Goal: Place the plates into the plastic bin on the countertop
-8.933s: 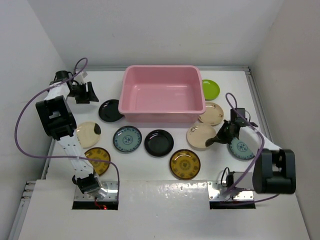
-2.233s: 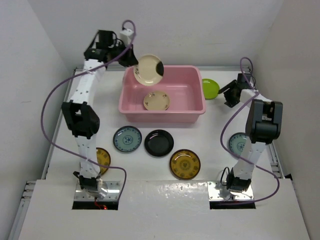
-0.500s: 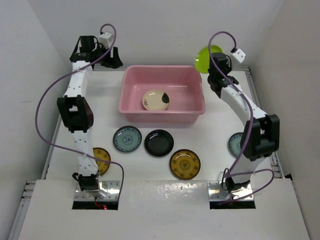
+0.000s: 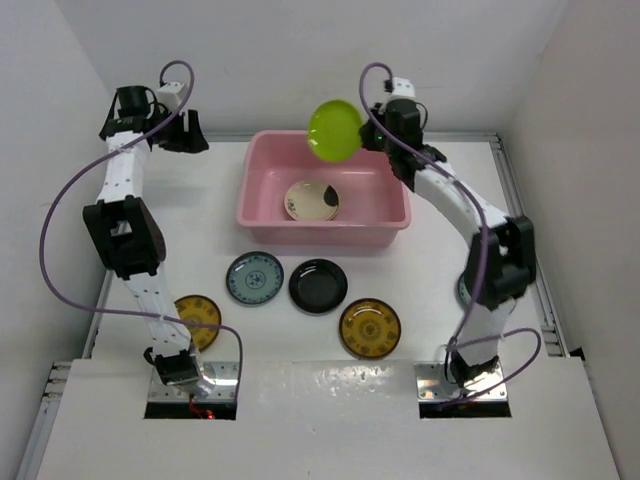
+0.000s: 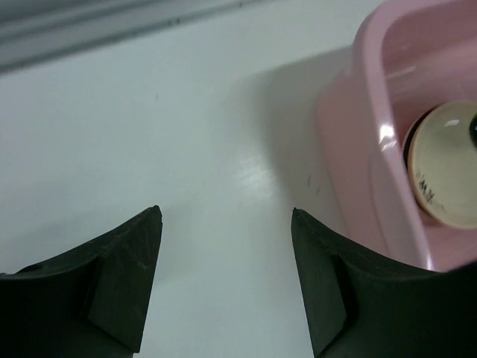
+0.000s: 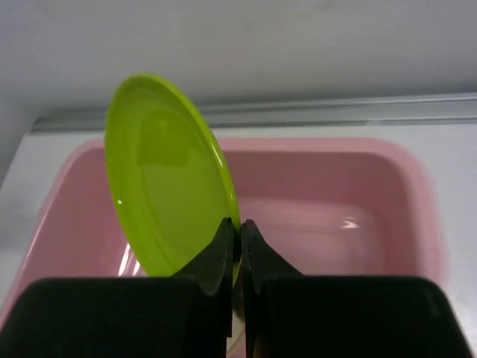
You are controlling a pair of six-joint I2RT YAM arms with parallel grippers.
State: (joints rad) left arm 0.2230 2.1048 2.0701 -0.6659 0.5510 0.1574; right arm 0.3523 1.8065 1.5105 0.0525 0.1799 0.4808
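The pink plastic bin (image 4: 265,190) stands at the back of the countertop and holds cream plates (image 4: 312,200). My right gripper (image 4: 368,133) is shut on the rim of a lime green plate (image 4: 335,131) and holds it tilted above the bin's far edge; it also shows in the right wrist view (image 6: 168,179). My left gripper (image 4: 192,133) is open and empty over the countertop left of the bin (image 5: 387,112). A teal plate (image 4: 254,277), a black plate (image 4: 318,286) and two amber plates (image 4: 369,327) (image 4: 200,315) lie in front of the bin.
Another teal plate (image 4: 463,291) lies at the right, mostly hidden behind my right arm. White walls enclose the countertop on three sides, close behind both grippers.
My right gripper has carried the green plate left, from the bin's back right corner to over its far edge. My left gripper has moved left, away from the bin.
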